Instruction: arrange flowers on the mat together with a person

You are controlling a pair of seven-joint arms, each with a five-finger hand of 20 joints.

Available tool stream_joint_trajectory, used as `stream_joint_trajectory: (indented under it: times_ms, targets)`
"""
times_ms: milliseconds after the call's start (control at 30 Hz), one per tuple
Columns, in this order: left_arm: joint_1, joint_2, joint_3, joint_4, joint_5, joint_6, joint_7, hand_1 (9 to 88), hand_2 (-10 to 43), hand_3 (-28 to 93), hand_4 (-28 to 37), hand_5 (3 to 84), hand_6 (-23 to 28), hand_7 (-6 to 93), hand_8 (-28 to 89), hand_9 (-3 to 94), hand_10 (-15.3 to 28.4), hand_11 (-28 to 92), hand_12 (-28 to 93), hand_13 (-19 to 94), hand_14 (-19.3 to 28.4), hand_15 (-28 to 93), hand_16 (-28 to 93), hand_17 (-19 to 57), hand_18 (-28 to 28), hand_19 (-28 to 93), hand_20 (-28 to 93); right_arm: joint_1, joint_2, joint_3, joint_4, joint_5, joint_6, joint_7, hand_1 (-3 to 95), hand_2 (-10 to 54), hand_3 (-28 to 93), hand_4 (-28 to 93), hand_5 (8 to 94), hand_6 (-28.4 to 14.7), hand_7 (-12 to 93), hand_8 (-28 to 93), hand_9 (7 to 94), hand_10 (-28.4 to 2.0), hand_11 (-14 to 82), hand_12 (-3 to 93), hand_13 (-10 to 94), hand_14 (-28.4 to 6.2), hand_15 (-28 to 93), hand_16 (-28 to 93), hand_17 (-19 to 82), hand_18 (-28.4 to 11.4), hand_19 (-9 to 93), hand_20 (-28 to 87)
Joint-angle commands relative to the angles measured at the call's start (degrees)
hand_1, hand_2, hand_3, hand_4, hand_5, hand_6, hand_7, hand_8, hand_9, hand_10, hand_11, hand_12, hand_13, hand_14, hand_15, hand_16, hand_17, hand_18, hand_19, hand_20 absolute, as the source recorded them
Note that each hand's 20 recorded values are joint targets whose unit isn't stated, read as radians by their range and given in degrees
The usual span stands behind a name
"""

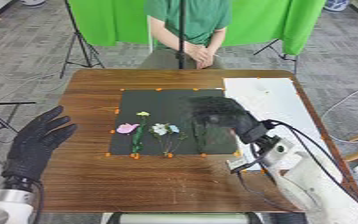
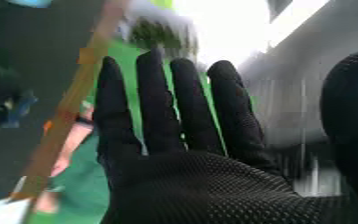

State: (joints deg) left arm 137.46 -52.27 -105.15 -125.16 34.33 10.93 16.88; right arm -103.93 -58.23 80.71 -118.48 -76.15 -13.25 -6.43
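My right hand (image 1: 222, 114) is over the right part of the black mat (image 1: 162, 100), hiding what lies beneath it. In the right wrist view my right hand (image 2: 193, 185) is open, its straight fingers spread and holding nothing. On the mat's left half lie a pink flower (image 1: 127, 128) and a small yellow one (image 1: 143, 114) with green stems. Beside them, nearer the middle, is a pale white-blue flower (image 1: 160, 129) on thin stems. My left hand (image 1: 40, 145) is open beside the table's left edge, away from the mat.
A white sheet (image 1: 266, 95) covers the right side of the brown table (image 1: 95, 182), next to the mat. Orange markers (image 1: 159, 89) line the mat's border. Cables run along my right arm. A thin dark pole (image 1: 182, 35) stands beyond the far edge.
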Motion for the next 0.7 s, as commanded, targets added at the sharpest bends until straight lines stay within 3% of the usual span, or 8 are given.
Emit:
stream_joint_trajectory:
  times_ms: [33, 167, 367, 433, 567, 667, 700]
  targets:
    - [1.3, -1.29, 0.7, -0.09, 0.0, -0.05, 1.04, 27.9, 1.1, 70, -25.5, 38.0, 3.1, 22.7, -10, 34.2, 14.7, 30, 16, 31, 18.4, 41, 0, -3.7, 23.0, 51, 8, -24.8, -6.3, 29.2, -0.8, 27.3, 4.8, -1.3, 15.7, -1.5, 84, -23, 41.4, -3.5, 12, -8, 41.8, -15.0, 9.4, 23.5, 35, -13.7, 22, 28, 12, -21.6, 45, 26]
    - [1.3, -1.02, 1.32, -0.28, -0.3, 0.45, 2.21, 28.0, 1.1, 70, -25.4, 38.0, 3.0, 22.7, -10, 34.2, 14.8, 30, 16, 31, 18.3, 41, 0, -3.7, 23.0, 51, 8, -24.2, -7.1, 28.6, -0.9, 25.5, 4.1, -0.9, 16.4, -2.2, 84, -23, 43.2, -1.7, 13, -8, 43.0, -15.1, 10.5, 23.9, 36, -13.3, 23, 29, 12, -21.4, 47, 27]
    - [-0.9, -1.14, 2.97, 0.18, -0.41, 0.81, 2.31, 28.0, 1.1, 70, -25.3, 38.0, 3.0, 22.8, -10, 34.2, 14.7, 30, 16, 31, 18.3, 41, 0, -3.6, 22.9, 51, 8, -23.2, -7.7, 28.8, -0.8, 24.6, 2.6, 0.6, 16.7, -2.3, 84, -24, 42.9, -1.5, 12, -9, 43.2, -14.9, 11.0, 23.9, 36, -13.3, 24, 29, 11, -21.2, 47, 28]
    - [-1.2, -0.97, 2.34, 0.25, -0.02, 0.21, 1.57, 27.9, 1.0, 70, -25.3, 38.0, 3.0, 22.8, -10, 34.2, 14.7, 30, 16, 31, 18.3, 40, 0, -3.6, 22.9, 51, 8, -22.4, -7.7, 28.2, -0.5, 24.7, 2.9, 0.2, 16.7, -2.2, 84, -24, 42.6, -2.0, 12, -9, 43.1, -14.9, 11.1, 23.9, 36, -13.4, 24, 29, 11, -21.2, 48, 28]
    - [-0.9, -0.97, 1.92, 0.01, -0.1, 0.83, 1.8, 27.9, 1.0, 70, -25.5, 38.0, 2.9, 22.8, -10, 34.2, 14.8, 30, 16, 31, 18.3, 40, 0, -3.6, 22.9, 51, 8, -21.8, -7.6, 28.4, -0.5, 24.1, 1.4, 1.5, 16.7, -2.3, 85, -24, 42.0, -3.0, 12, -8, 43.1, -14.9, 11.6, 24.0, 36, -13.4, 25, 29, 11, -21.2, 48, 28]
    - [-0.8, -2.12, 2.47, 0.01, -0.06, 0.72, 0.49, 27.9, 1.0, 70, -25.5, 38.0, 2.9, 22.9, -10, 34.3, 14.7, 30, 16, 31, 18.3, 40, 0, -3.6, 22.9, 51, 8, -22.9, -8.2, 29.0, -1.2, 23.0, 2.1, 2.6, 17.3, -2.8, 85, -23, 42.0, -3.1, 13, -8, 43.0, -14.9, 11.8, 24.0, 36, -13.4, 25, 28, 11, -21.2, 48, 28]
    - [-1.6, -1.35, 2.43, 0.55, -0.13, -0.08, 1.03, 27.9, 1.0, 70, -25.5, 38.0, 2.9, 23.0, -10, 34.3, 14.7, 30, 16, 31, 18.3, 41, 0, -3.6, 22.9, 51, 8, -22.8, -8.6, 28.3, -1.0, 22.8, 3.1, 0.9, 18.0, -3.4, 86, -23, 42.0, -3.2, 13, -8, 43.0, -14.8, 12.0, 24.1, 36, -13.3, 25, 28, 11, -21.2, 48, 28]
